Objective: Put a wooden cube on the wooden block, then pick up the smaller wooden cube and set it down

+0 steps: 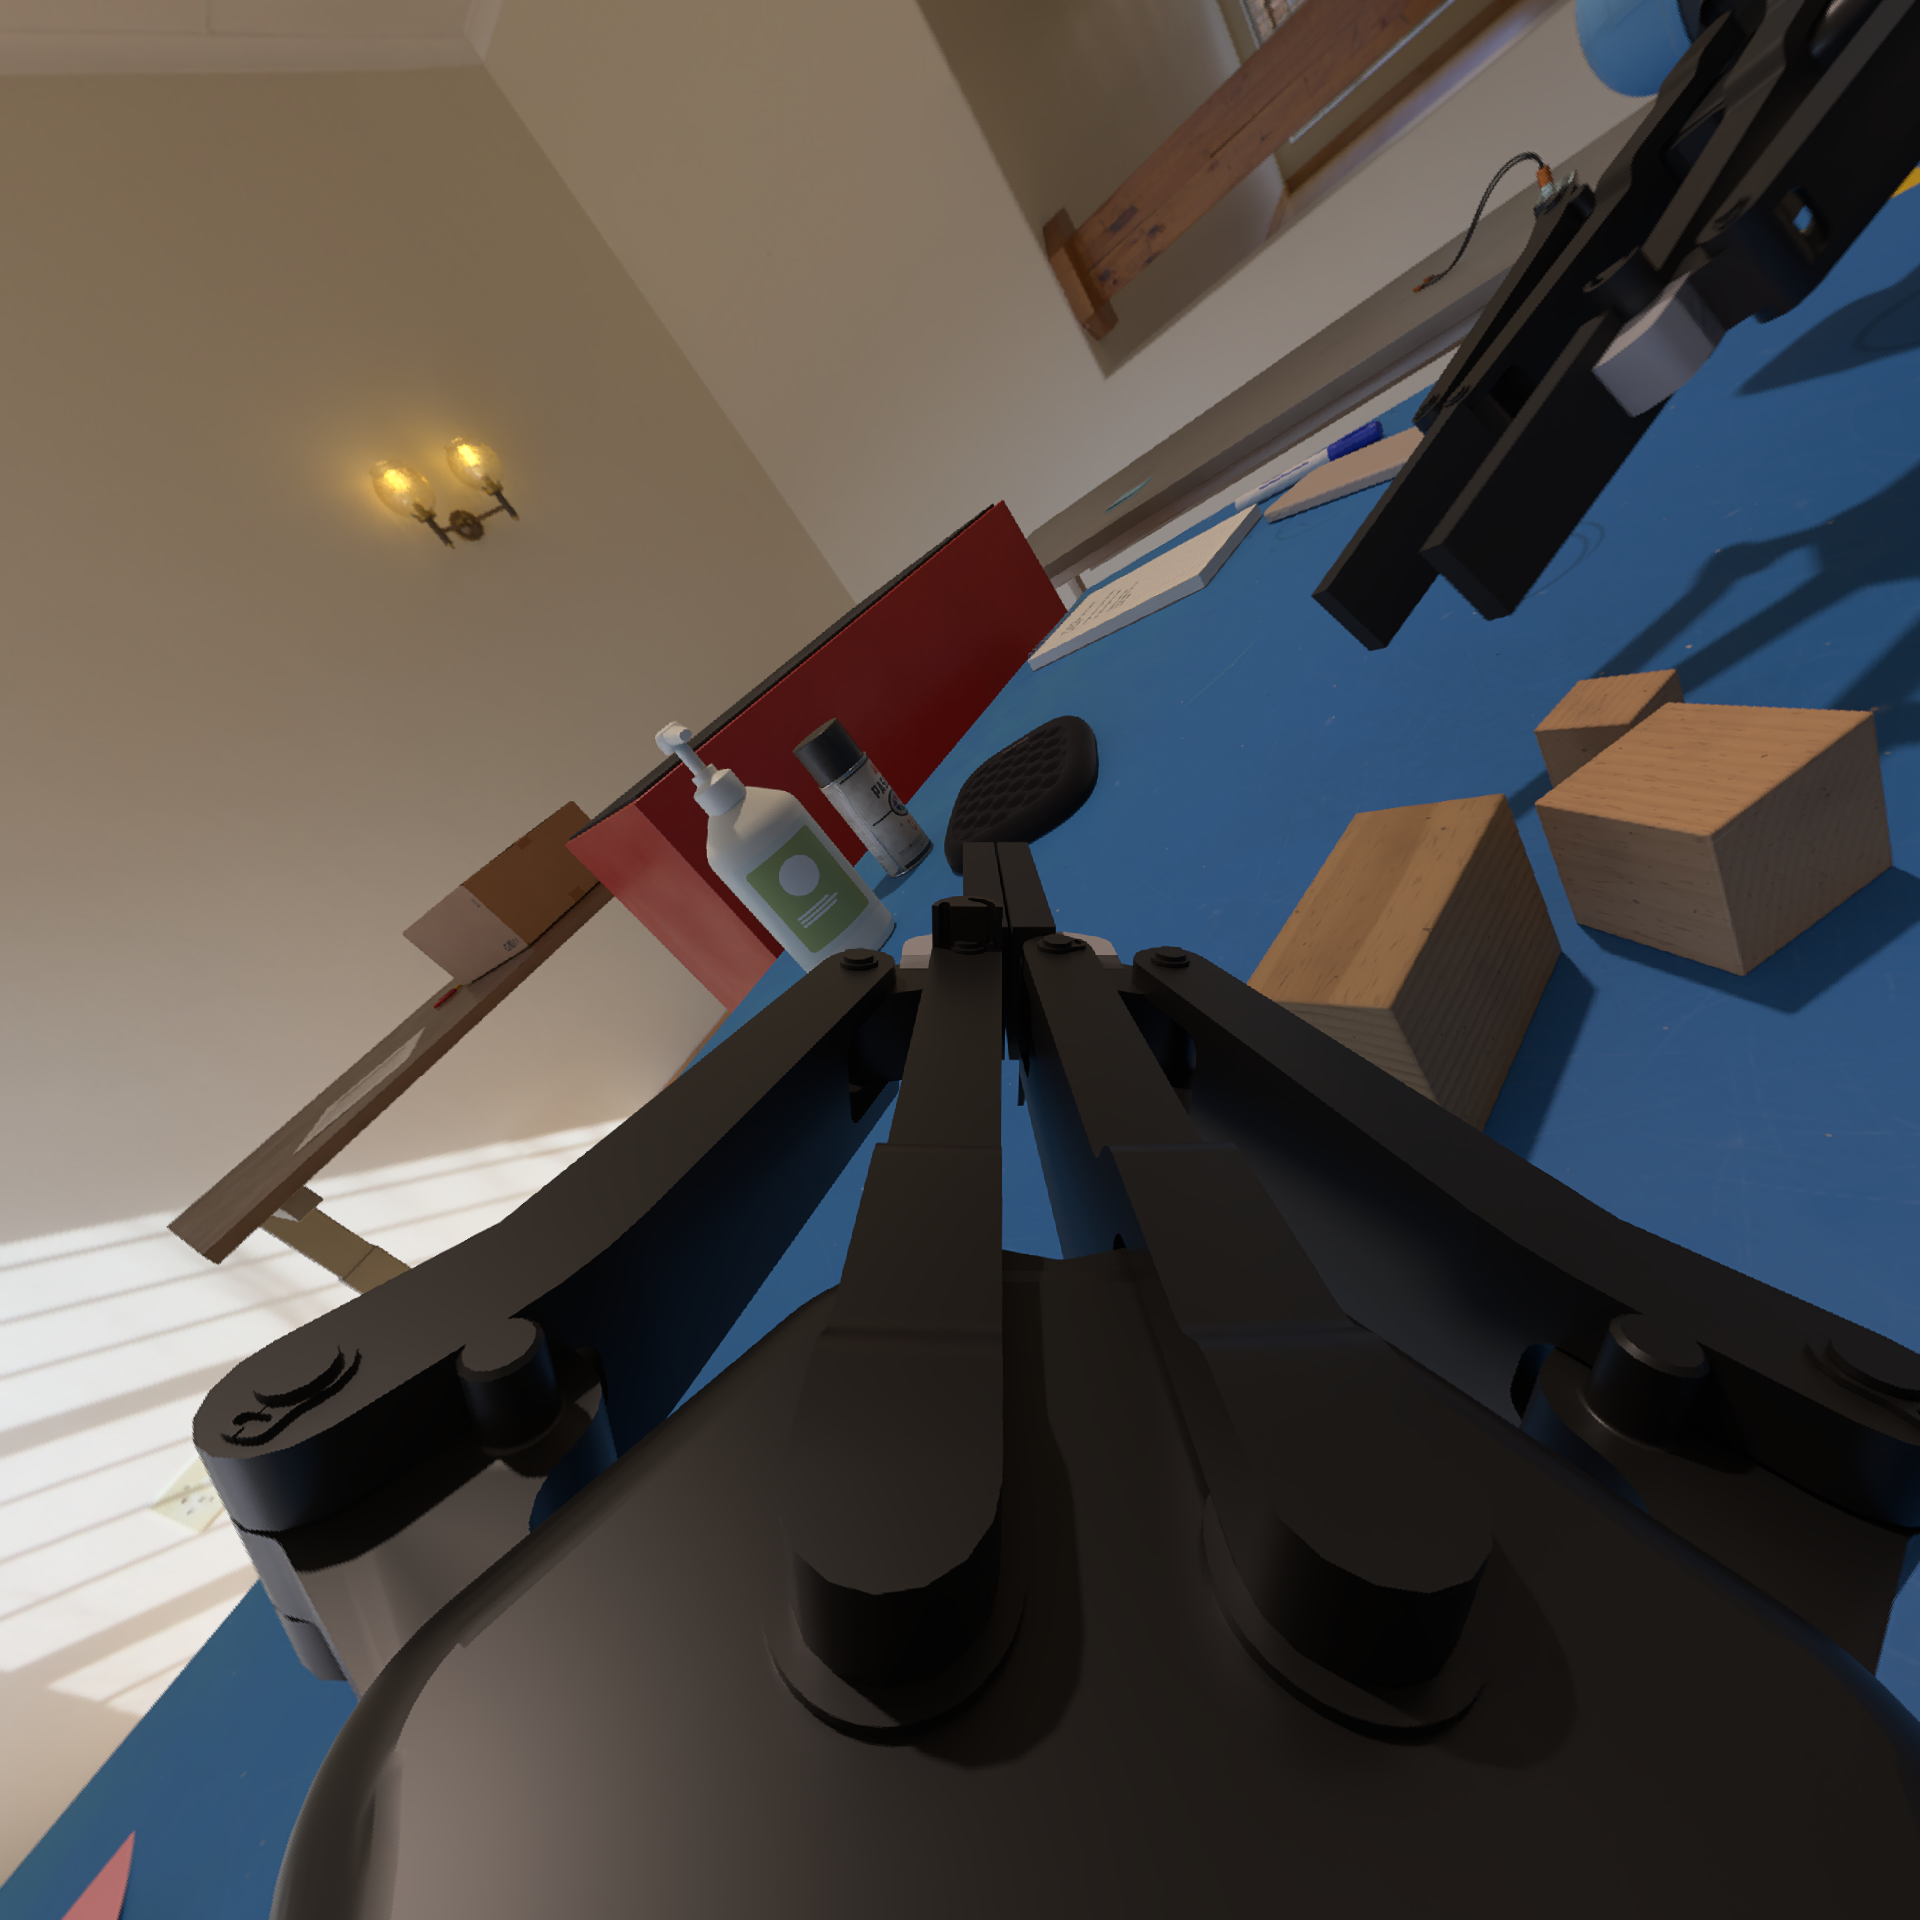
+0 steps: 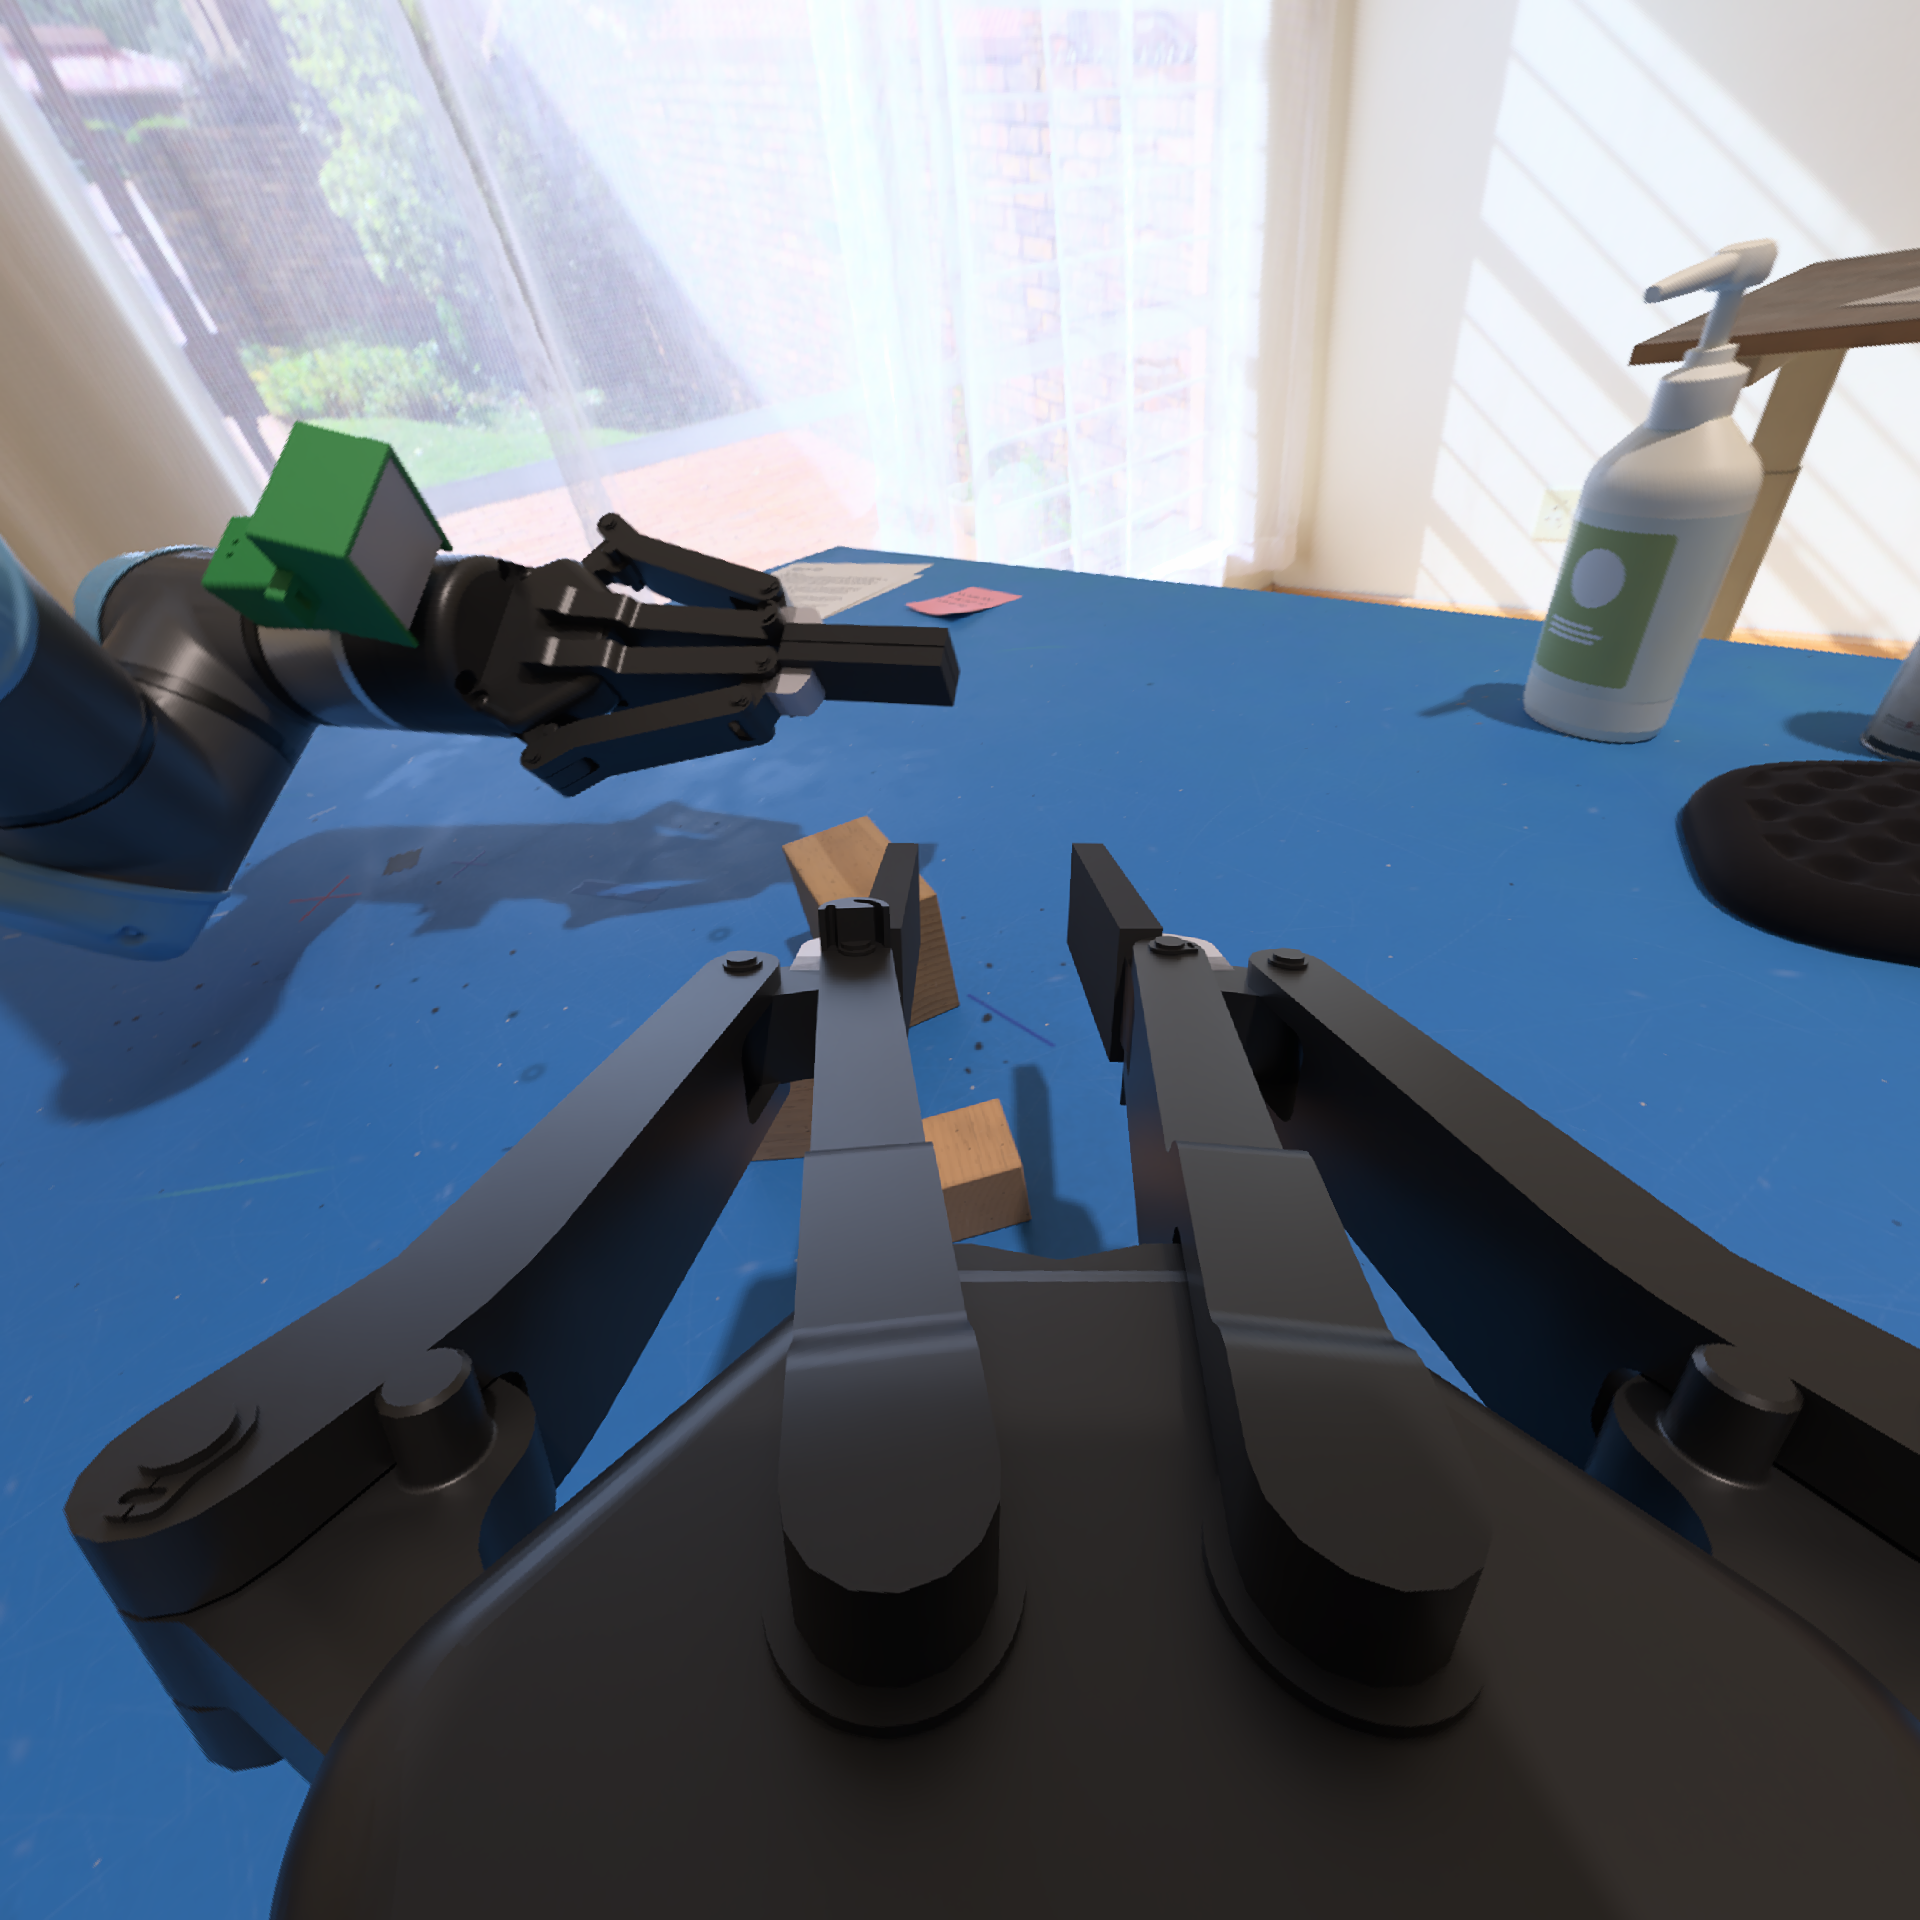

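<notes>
Three wooden pieces lie apart on the blue table, none stacked. In the left wrist view a wooden block lies right of my left gripper, which is shut and empty. A larger cube and a smaller cube sit behind it. My right gripper is open and empty, hovering over the pieces. In its view the small cube lies between the finger links, the block shows behind the left fingertip, and the larger cube is mostly hidden. The right gripper also shows in the left wrist view, the left gripper in the right wrist view.
A white pump bottle, a spray can and a black mesh pad stand near one table side. A red folder, papers, a marker and a pink note lie along the edges.
</notes>
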`<state>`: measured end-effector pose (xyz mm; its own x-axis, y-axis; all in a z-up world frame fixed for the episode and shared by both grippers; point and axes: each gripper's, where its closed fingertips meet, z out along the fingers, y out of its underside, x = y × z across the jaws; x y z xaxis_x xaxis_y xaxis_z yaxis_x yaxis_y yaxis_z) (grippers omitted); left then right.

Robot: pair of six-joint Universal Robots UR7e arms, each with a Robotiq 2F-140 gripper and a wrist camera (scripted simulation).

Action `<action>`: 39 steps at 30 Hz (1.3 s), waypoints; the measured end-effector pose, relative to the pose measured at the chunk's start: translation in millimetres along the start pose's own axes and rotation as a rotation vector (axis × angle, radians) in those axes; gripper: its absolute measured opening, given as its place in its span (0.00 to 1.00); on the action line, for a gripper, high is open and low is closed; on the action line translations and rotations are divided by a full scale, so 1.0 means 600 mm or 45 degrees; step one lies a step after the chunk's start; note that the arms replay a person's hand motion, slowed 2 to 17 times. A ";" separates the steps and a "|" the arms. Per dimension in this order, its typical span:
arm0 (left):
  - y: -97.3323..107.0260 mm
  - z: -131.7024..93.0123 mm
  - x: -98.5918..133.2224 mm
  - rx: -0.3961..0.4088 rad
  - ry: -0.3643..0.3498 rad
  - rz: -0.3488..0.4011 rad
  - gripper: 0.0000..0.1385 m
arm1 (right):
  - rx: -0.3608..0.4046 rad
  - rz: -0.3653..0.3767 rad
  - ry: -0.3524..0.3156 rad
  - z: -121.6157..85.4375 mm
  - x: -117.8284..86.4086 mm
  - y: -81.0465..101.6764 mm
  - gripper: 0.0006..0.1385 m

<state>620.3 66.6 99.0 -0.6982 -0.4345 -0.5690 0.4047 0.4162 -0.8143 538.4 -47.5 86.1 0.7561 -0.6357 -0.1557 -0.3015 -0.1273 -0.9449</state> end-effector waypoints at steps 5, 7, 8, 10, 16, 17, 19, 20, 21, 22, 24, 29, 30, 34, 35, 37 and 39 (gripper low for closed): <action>0.008 0.001 -0.005 0.004 0.000 -0.052 0.01 | -0.065 -0.036 -0.035 0.001 -0.021 0.002 0.33; 0.011 0.001 -0.007 0.002 0.001 -0.073 0.01 | -0.090 -0.047 -0.050 0.001 -0.030 0.003 0.35; 0.014 0.001 -0.007 0.000 0.002 -0.084 0.01 | -0.102 -0.051 -0.057 0.001 -0.034 0.003 0.35; 0.018 0.001 -0.009 -0.005 0.003 -0.104 0.01 | -0.127 -0.059 -0.069 0.001 -0.042 0.005 0.37; 0.028 0.002 -0.015 -0.021 0.000 -0.149 0.01 | -0.204 -0.078 -0.093 0.006 -0.065 0.012 0.43; 0.029 0.001 -0.015 -0.022 -0.001 -0.153 0.01 | -0.216 -0.081 -0.098 0.007 -0.069 0.013 0.43; 0.030 0.001 -0.017 -0.022 -0.005 -0.157 0.01 | -0.243 -0.086 -0.111 0.009 -0.079 0.017 0.45; 0.030 0.001 -0.018 -0.021 -0.006 -0.158 0.01 | -0.257 -0.087 -0.118 0.010 -0.083 0.019 0.46; 0.029 0.000 -0.018 -0.020 -0.008 -0.158 0.01 | -0.272 -0.087 -0.124 0.012 -0.087 0.021 0.47; 0.029 0.000 -0.019 -0.018 -0.009 -0.158 0.01 | -0.287 -0.087 -0.129 0.013 -0.092 0.024 0.48; 0.028 0.000 -0.019 -0.015 -0.012 -0.157 0.01 | -0.319 -0.086 -0.138 0.016 -0.100 0.029 0.51; 0.029 0.000 -0.018 -0.018 -0.016 -0.146 0.01 | -0.399 -0.084 -0.130 0.025 -0.114 0.046 0.56; 0.029 0.000 -0.018 -0.021 -0.017 -0.142 0.01 | -0.414 -0.084 -0.122 0.027 -0.116 0.050 0.57; 0.030 0.002 -0.014 -0.033 -0.016 -0.120 0.01 | -0.464 -0.085 -0.071 0.036 -0.119 0.063 0.61; 0.031 0.003 -0.013 -0.037 -0.015 -0.113 0.01 | -0.476 -0.084 -0.055 0.038 -0.118 0.066 0.61; 0.032 0.004 -0.011 -0.044 -0.013 -0.100 0.01 | -0.499 -0.082 -0.021 0.042 -0.116 0.073 0.63; 0.032 0.005 -0.009 -0.053 -0.012 -0.087 0.01 | -0.520 -0.082 0.013 0.046 -0.115 0.079 0.64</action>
<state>633.8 74.6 85.9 -0.7175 -0.4705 -0.5137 0.3315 0.4179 -0.8458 488.0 11.0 44.1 0.7759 -0.6237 -0.0951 -0.4608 -0.4573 -0.7606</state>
